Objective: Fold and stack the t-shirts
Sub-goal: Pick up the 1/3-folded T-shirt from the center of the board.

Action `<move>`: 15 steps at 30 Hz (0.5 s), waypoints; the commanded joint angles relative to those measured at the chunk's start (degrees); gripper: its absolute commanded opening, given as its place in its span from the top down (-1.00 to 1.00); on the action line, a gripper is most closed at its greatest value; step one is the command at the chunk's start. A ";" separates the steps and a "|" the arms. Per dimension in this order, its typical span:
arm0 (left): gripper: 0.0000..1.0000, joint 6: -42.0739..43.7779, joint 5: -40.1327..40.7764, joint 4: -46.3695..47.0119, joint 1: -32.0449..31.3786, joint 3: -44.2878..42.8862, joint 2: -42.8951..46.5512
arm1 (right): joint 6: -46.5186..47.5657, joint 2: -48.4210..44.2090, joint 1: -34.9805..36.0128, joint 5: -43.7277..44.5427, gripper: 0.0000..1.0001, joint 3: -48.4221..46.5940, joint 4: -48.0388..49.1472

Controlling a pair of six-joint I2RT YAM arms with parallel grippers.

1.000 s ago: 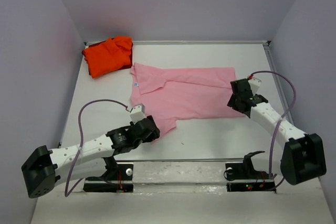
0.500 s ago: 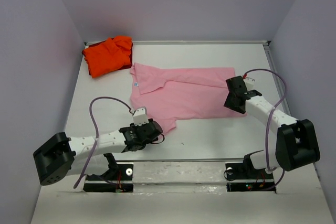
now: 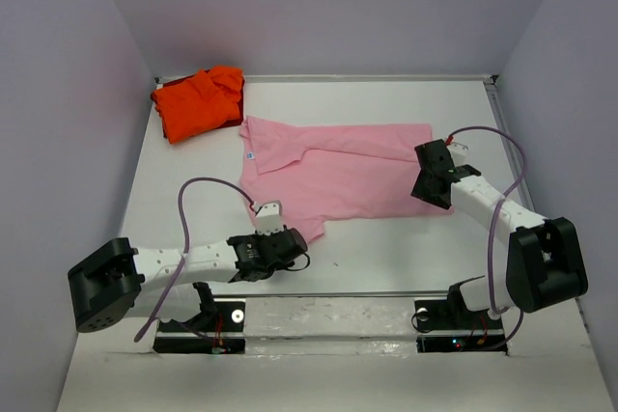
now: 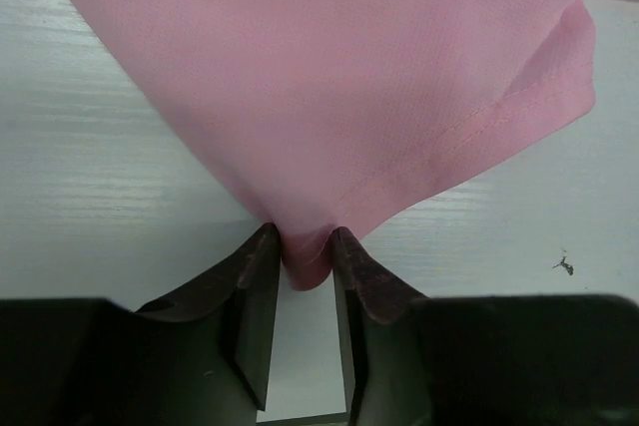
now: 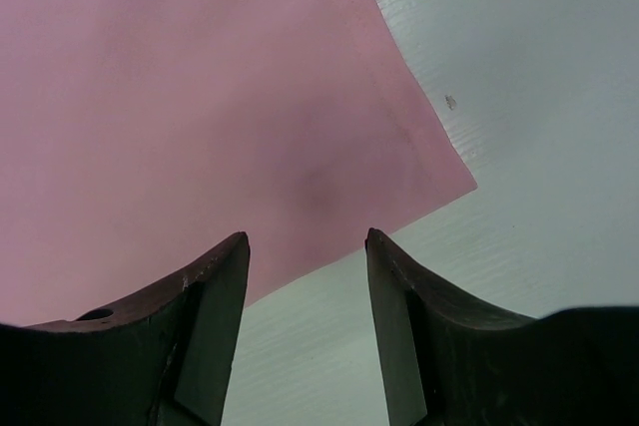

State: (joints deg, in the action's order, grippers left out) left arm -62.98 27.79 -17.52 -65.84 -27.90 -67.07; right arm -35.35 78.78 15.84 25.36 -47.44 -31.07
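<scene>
we log: our left gripper (image 4: 305, 271) pinches the near-left corner of the pink t-shirt (image 3: 333, 171) | our right gripper (image 5: 305, 276) spread over its near-right corner, holding nothing | shirt's long axis runs left-right between both grippers | orange-red t-shirt (image 3: 198, 101) bunched at far left

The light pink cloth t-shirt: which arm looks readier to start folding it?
Probably the left. The left gripper pinches the near corner of the light pink cloth t-shirt, while the right gripper stands open at its right edge, holding nothing.
</scene>
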 commanded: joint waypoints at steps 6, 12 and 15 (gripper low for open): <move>0.79 0.67 0.69 -0.41 -0.51 -1.63 0.18 | 1.16 -0.12 0.34 3.89 -0.14 -2.39 -0.39; 1.00 4.09 0.24 1.61 -0.43 -1.36 0.80 | 1.60 5.76 0.34 6.72 -0.16 -4.32 -4.96; 1.00 4.62 1.91 1.52 -0.51 -1.72 1.76 | 1.69 7.96 0.34 8.64 -0.17 -5.73 -6.72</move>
State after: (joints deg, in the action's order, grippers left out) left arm -60.05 26.87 -16.71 -65.95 -27.90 -66.98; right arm -33.95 85.52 15.84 29.78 -49.80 -34.68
